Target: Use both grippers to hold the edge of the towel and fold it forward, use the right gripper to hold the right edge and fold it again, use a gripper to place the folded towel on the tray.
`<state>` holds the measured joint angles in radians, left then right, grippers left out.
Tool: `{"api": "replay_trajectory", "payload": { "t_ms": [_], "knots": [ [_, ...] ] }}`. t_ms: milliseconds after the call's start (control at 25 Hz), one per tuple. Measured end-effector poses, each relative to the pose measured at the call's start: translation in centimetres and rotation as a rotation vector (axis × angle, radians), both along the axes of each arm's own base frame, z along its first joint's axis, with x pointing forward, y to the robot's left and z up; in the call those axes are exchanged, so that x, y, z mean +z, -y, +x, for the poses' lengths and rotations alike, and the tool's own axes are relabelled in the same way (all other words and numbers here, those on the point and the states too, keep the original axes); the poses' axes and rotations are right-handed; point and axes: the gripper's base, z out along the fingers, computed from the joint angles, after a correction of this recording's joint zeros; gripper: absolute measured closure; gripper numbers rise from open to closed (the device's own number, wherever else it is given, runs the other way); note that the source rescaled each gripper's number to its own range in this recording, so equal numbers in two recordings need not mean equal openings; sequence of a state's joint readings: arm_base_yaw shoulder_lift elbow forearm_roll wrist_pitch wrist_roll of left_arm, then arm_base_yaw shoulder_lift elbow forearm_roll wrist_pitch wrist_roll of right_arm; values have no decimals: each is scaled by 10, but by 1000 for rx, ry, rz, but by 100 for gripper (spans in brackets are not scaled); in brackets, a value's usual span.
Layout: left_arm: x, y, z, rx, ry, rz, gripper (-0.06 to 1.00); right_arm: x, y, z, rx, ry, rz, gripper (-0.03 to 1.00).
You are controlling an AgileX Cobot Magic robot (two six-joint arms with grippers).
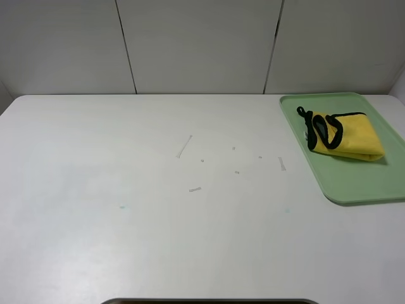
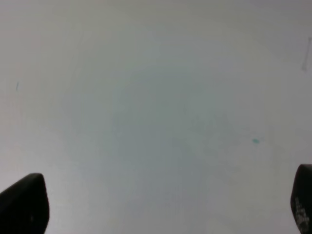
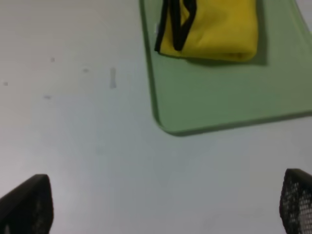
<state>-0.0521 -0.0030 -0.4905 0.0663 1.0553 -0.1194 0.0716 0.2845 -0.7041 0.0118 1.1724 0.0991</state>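
Towel (image 1: pixel 345 135) lying folded on the tray (image 1: pixel 354 183)
I am holding both grippers released; soft, light cloth, best pinched at its black-bound edge (image 1: pixel 313 130), nine o'clock side.

Left pincer (image 2: pixel 161 204) and right pincer (image 3: pixel 165 204) gape wide, empty.

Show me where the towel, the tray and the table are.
towel (image 1: pixel 354 139), high view, on its yellow folded middle.
tray (image 1: pixel 361 183), high view, on its bare green floor.
table (image 1: pixel 158 221), high view, on its bare white top.
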Motion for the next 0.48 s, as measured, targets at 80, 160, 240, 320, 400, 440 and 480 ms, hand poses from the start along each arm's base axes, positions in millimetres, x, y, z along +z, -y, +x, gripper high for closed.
{"api": "replay_trajectory", "payload": {
  "t_ms": [80, 160, 240, 320, 400, 440, 480],
  "knots": [
    [0, 0, 0, 0, 0, 0, -5, -12, 1, -3, -28, 11, 1, -3],
    [0, 0, 0, 0, 0, 0, -5, -22, 1, -7, -52, 32, 2, -3],
    [0, 0, 0, 0, 0, 0, -5, -30, 2, -9, -77, 51, 1, -3],
    [0, 0, 0, 0, 0, 0, -5, -37, 2, -12, -100, 79, 1, -3],
    [0, 0, 0, 0, 0, 0, -5, -43, 2, -13, -119, 103, 1, -3],
    [0, 0, 0, 0, 0, 0, -5, -45, 2, -14, -122, 127, -3, -3],
    [0, 0, 0, 0, 0, 0, -5, -46, 2, -15, -120, 148, -9, -3]
  ]
}}
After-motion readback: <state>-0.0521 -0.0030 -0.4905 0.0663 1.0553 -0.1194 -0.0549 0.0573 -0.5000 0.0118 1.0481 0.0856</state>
